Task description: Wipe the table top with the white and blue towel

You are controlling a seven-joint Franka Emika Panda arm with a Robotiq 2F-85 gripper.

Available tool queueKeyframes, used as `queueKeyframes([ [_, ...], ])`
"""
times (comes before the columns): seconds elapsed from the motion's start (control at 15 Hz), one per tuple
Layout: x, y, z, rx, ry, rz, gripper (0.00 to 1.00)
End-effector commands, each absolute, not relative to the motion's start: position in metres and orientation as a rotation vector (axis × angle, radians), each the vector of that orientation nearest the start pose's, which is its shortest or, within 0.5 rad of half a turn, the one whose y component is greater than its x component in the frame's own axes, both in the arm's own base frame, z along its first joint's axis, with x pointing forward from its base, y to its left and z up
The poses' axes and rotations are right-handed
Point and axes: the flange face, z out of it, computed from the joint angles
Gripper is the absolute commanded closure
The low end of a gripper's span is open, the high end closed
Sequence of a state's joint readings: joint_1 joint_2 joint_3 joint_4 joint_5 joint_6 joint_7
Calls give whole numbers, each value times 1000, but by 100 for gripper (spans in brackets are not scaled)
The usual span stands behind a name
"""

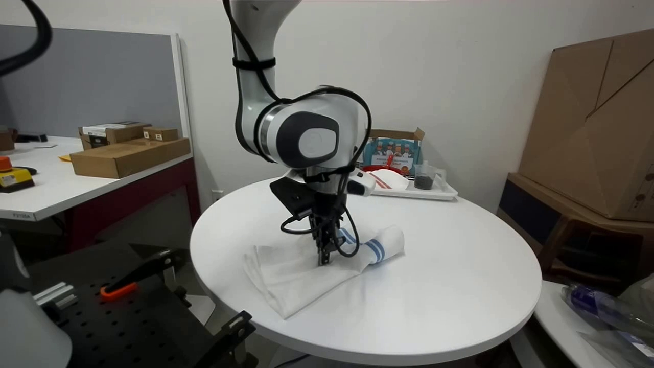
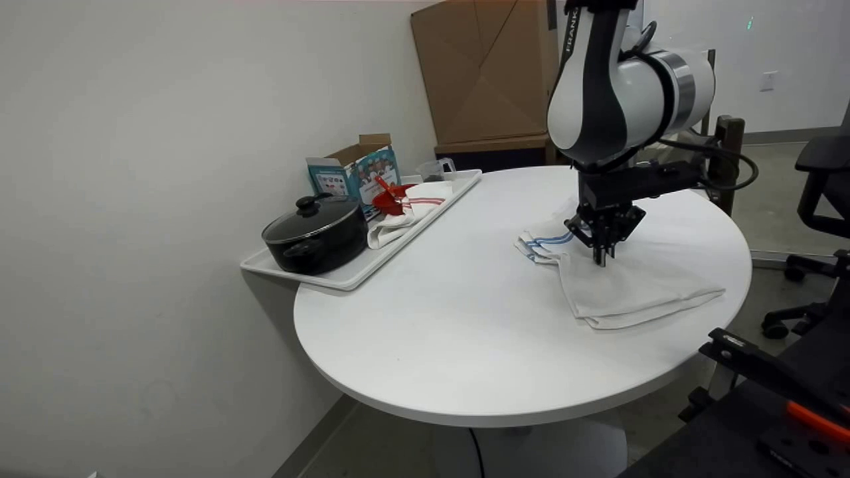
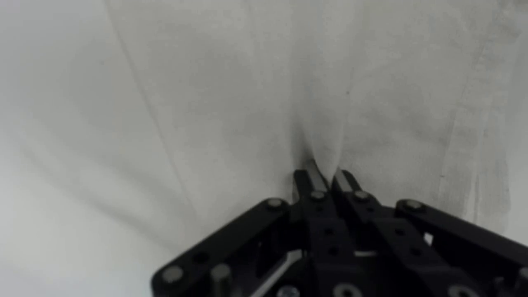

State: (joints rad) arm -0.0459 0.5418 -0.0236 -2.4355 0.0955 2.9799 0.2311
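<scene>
One white and blue towel (image 1: 311,281) lies folded on the round bench (image 1: 460,286), its striped end loosely bunched and its plain end flat. The fingers (image 3: 303,183) point down at about the middle of it; in the wrist view they are almost together, with a thin ridge of cloth pinched between the tips. How many layers they have caught I cannot tell.

It should weigh little and be limp, with nothing to break; on so smooth a surface it will probably slide readily. The middle seems a sound place to hold, since both ends can trail whichever way the wipe goes. One risk is that the cloth, pulled from a single pinch, gathers behind the fingers, or that the upper layer slips over the lower; low, slow strokes would suit it.

Edges matter most at the plain end: its corner lies near the bench's rim in both exterior views, with the black plate (image 1: 122,327) beyond. Pulling that way would soon carry cloth over the side. A wider stretch lies past the striped end, toward the tray (image 2: 345,280), which bears a pot (image 2: 312,236), a blue box (image 2: 378,174), a jug (image 2: 433,170) and a red-striped cloth (image 2: 428,194); strokes should turn short of it.
</scene>
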Motion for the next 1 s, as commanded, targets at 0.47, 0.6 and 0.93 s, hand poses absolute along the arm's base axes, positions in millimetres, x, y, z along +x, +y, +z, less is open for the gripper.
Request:
queueKeyframes([
  [0.47,411,13,70,-3086,326,47,99],
  [0.6,394,35,69,-3086,240,55,99],
  [0.93,361,87,69,-3078,54,92,99],
])
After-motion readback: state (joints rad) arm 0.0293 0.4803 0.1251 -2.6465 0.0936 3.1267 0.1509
